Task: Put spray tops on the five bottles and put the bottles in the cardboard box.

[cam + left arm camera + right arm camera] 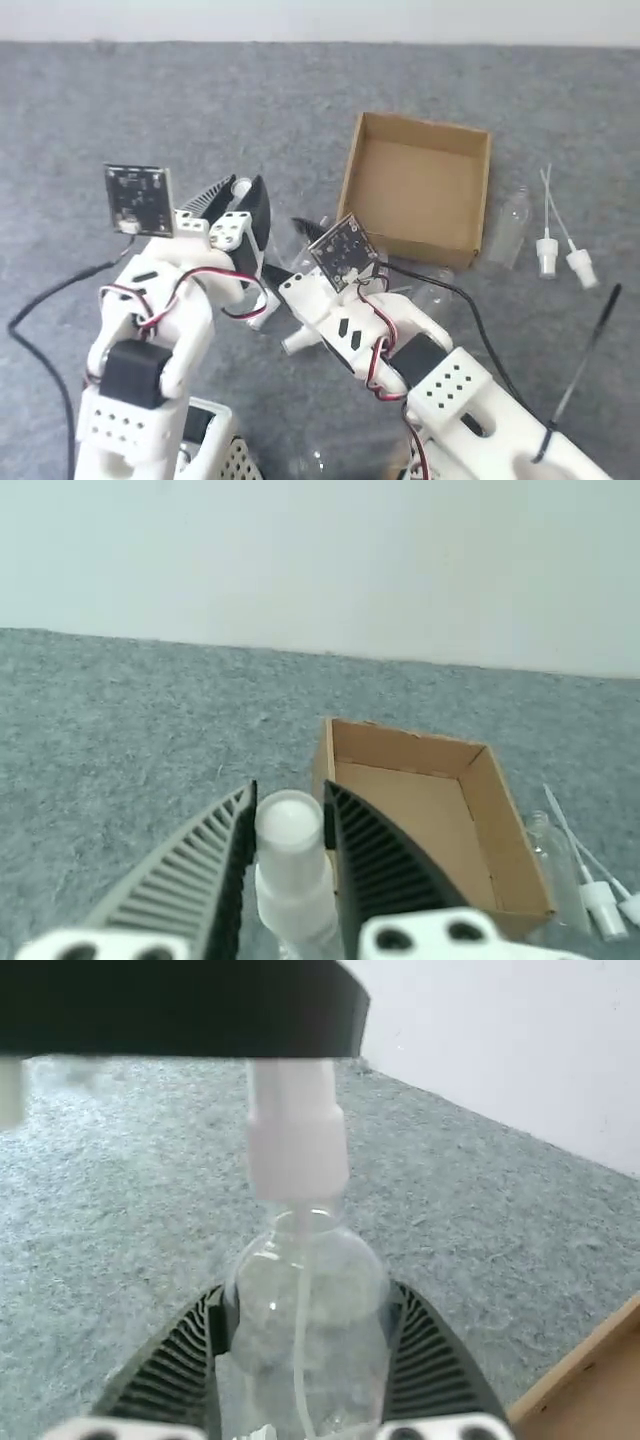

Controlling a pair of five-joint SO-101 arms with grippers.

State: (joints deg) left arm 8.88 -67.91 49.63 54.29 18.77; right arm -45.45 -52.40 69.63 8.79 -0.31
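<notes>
I have the left end effector clamped on a white plastic spray top, its ribbed fingers tight against the smooth round cap. The right end effector is closed around a clear, rounded plastic bottle. That spray top sits on the bottle's neck, and a thin dip tube runs down inside. Both are over the fuzzy grey tabletop, left of and nearer than the square, open cardboard box. Another clear bottle lies just right of the box. Farther right are two white spray tops with thin tubes.
</notes>
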